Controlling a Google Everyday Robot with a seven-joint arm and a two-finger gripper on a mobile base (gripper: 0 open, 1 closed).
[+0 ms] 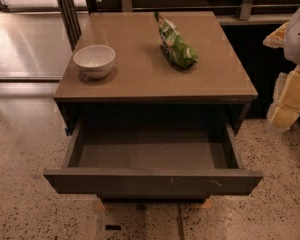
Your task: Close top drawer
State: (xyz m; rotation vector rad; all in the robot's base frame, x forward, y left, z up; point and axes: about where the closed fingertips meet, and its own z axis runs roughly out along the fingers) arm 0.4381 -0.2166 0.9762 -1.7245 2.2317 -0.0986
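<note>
The top drawer (152,181) is pulled far out of the brown cabinet (155,91) towards me. Its flat dark grey-brown front has small white scuffs right of centre. The inside of the drawer (145,154) shows bare. My gripper (286,104), with pale yellow parts, hangs at the right edge of the view, beside the cabinet's right side and above the floor. It stands apart from the drawer, up and to the right of the drawer's right front corner.
A white bowl (94,60) stands on the cabinet top at the left. A green snack bag (176,44) lies at the centre right. Speckled floor (30,194) lies around the cabinet. Dark shelving (260,39) is behind right, metal posts (70,14) behind left.
</note>
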